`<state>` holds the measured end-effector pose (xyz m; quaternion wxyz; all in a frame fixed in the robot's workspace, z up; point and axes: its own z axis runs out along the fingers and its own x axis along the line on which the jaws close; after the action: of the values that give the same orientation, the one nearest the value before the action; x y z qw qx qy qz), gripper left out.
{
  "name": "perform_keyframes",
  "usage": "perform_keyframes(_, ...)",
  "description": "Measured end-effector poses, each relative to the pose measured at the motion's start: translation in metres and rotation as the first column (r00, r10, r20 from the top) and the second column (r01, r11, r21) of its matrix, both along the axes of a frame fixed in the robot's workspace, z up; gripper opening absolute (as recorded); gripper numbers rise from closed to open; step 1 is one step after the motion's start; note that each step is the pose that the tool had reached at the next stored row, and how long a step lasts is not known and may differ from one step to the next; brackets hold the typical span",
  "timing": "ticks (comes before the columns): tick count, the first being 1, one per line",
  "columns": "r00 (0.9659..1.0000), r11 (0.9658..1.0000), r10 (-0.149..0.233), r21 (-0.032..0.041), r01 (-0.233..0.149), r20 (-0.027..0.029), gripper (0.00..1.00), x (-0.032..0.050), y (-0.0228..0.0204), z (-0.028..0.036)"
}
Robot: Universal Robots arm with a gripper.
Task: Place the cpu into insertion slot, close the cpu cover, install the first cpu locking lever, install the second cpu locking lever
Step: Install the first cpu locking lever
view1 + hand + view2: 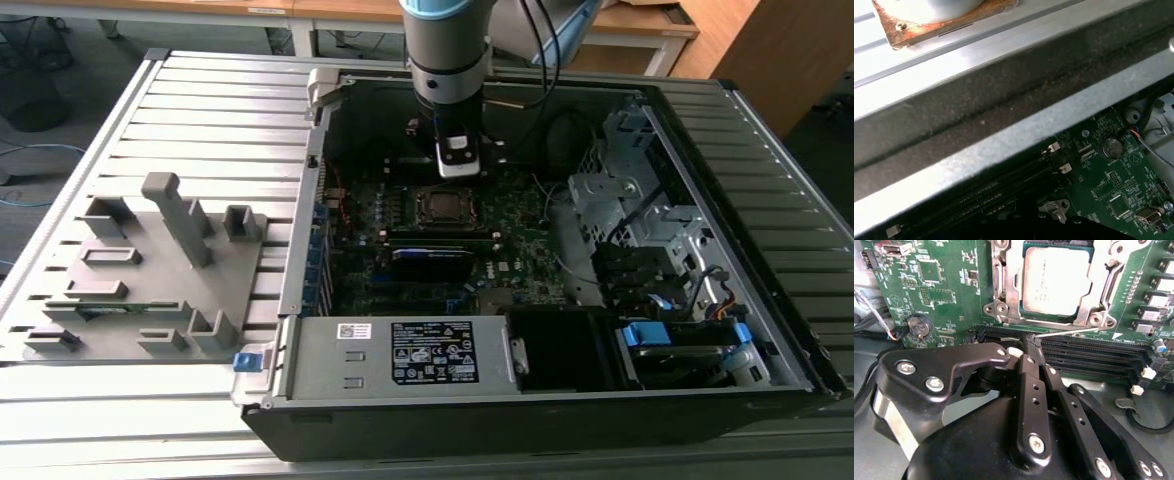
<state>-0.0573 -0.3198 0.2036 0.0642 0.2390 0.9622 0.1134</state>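
Exterior view: the gripper (458, 170) hangs inside an open computer case (747, 200), just beside the insertion slot (443, 206).

Second wrist view: the cpu (1056, 280) sits in the slot, framed by the cpu cover (1009, 285). The gripper's fingers are pressed together, their tips at the free end of a thin locking lever (1069, 331) that runs along the socket's nearest edge.

First wrist view: the circuit board (1114, 190) lies beside the case wall (1004, 100).

cpu (1056, 282) seated, cpu cover (1012, 282) closed over it
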Motion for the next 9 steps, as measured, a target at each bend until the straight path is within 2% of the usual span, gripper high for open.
perform_keyframes(9,1.0000,1.0000,-0.004,-0.0002,0.004,0.0015,0.11,-0.0004,0.0011,-0.0031)
